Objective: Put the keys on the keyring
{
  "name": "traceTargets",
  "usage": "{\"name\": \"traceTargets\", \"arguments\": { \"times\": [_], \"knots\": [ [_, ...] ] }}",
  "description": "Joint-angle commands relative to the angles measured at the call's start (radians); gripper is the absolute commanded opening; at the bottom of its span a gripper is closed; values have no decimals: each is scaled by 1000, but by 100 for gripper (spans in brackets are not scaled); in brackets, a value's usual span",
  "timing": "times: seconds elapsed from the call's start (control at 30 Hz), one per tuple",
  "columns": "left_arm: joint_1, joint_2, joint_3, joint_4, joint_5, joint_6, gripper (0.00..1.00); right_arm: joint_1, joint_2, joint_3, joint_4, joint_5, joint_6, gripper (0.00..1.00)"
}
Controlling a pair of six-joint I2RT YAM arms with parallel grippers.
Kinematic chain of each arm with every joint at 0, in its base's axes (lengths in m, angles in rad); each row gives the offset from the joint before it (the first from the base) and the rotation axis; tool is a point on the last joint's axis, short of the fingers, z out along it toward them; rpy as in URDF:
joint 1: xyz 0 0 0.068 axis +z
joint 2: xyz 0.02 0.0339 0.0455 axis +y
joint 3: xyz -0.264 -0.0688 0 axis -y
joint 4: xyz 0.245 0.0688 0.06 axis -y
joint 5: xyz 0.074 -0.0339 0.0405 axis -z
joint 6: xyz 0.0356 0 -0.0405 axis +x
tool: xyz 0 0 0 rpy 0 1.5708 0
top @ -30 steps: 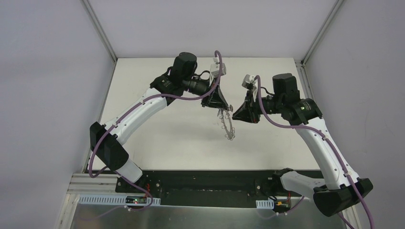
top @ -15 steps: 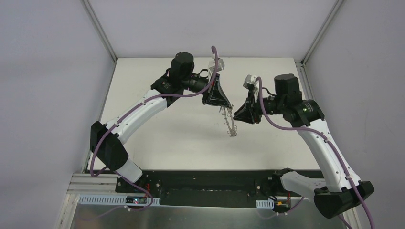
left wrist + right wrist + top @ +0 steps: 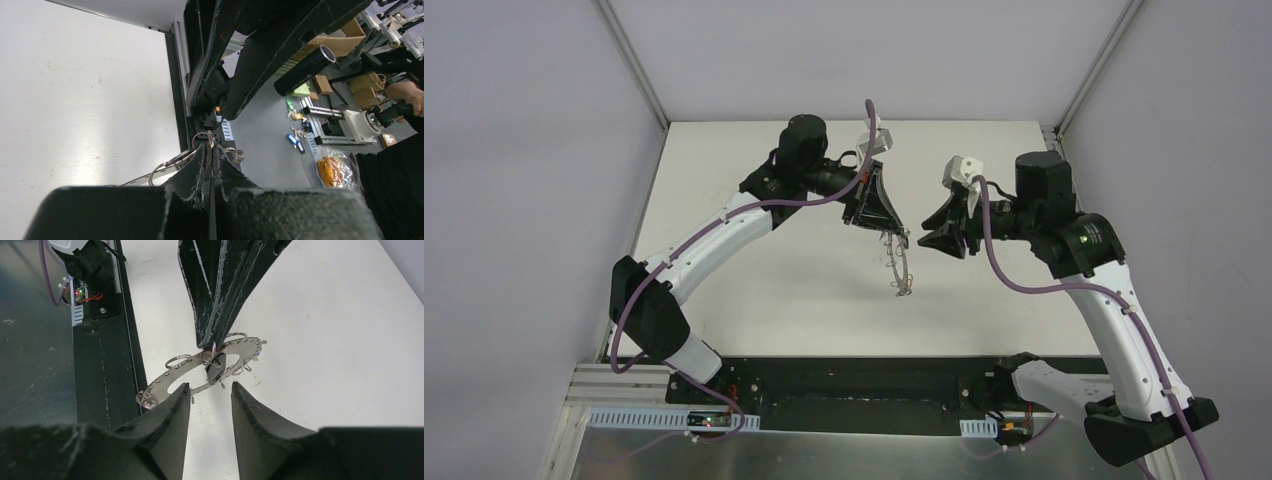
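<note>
- The left gripper (image 3: 892, 230) is closed tight, its jaws pinching a small wire loop (image 3: 212, 351) on the outer edge of the keyring (image 3: 244, 348). The ring hangs from that pinch in the air, above the middle of the desk (image 3: 774, 300) and well clear of every edge.
- In the right wrist view the black-headed key (image 3: 216, 369) dangles at that same pinched loop, lying against the ring's flat face. It looks threaded on, though the frames are too small to tell whether it is fully round the wire.
- The right gripper (image 3: 210, 390) stands open by a moderate gap and holds nothing. Its fingers sit just on the near side of the ring, apart from it, with the black key lined up beyond the gap.
- The blue-headed key cannot be made out on the ring but lies with other keys on the grey surface beyond the white desk top (seen in the left wrist view).
- Judged step: the black key is being put on, or has just been seated, with the left arm acting as the vice.
- The next move likely calls for a fine, short approach by the right arm. It should close on the key's head without knocking the ring, which can swing freely from its single pinch point.
</note>
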Motion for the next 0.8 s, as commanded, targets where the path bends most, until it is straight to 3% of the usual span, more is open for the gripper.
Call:
{"name": "traceTargets", "arguments": {
  "times": [0.0, 0.63, 0.77],
  "knots": [
    [-5, -61, -11, 93, 49, -65, 0, 24, 5, 25, -13, -35, -84, 38],
    [-13, -77, -40, 101, 42, -81, 0, 83, 72, 78, -29, -37, -132, 34],
    [-13, -76, -39, 99, 39, -80, 0, 93, 80, 79, -31, -42, -132, 27]
  ]
}}
